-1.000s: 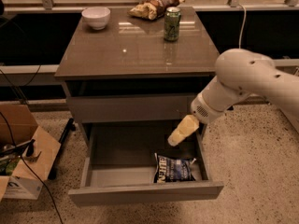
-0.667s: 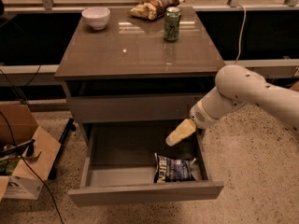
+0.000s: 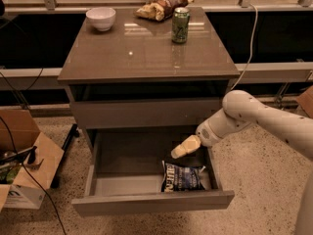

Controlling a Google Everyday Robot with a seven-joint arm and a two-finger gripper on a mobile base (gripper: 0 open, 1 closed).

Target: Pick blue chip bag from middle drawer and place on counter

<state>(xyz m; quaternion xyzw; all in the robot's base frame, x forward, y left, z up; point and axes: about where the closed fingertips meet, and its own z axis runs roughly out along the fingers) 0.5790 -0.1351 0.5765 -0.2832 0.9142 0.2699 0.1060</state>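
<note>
The blue chip bag (image 3: 182, 177) lies flat in the front right of the open middle drawer (image 3: 151, 202), a grey box pulled out from the cabinet. My gripper (image 3: 179, 150), with pale yellow fingers, hangs over the drawer's right side, just above and slightly behind the bag, not touching it. The white arm comes in from the right. The counter (image 3: 142, 48) is the glossy grey-brown cabinet top above.
On the counter stand a white bowl (image 3: 100, 18) at the back left, a green can (image 3: 180, 25) at the back right, and a brown wrinkled bag (image 3: 159, 7) at the back. A shut drawer front (image 3: 146, 112) sits above the open one. A cardboard box (image 3: 22, 165) is on the floor at the left.
The arm and gripper have moved down and slightly left over the drawer, closer to the blue chip bag. The bag has not moved.
</note>
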